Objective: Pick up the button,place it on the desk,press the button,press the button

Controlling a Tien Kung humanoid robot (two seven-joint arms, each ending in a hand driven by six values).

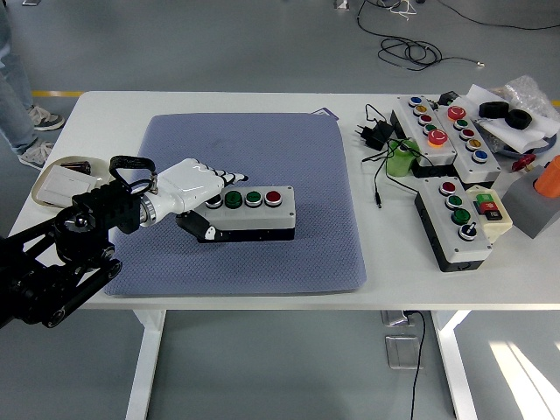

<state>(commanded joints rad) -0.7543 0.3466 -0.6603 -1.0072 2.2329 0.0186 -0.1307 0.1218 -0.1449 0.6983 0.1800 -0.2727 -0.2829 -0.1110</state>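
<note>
A grey button box [259, 216] with two green buttons [233, 199] and a red button [273, 197] lies on the blue mat [262, 140] on the white table [114, 109]. My left hand [213, 206] is white and sits at the box's left end. Its fingers are stretched out past the box's back edge, and the thumb [206, 231] is against the front side. The box's leftmost button is partly hidden under the hand. The right arm is out of view.
Three more long button boxes [437, 131] [459, 223] and a small one stand at the right, with a green object [402, 160], a black power adapter [376, 133] and cables. A white tray [57, 179] is at the left edge. A person's legs [17, 79] are at the top left.
</note>
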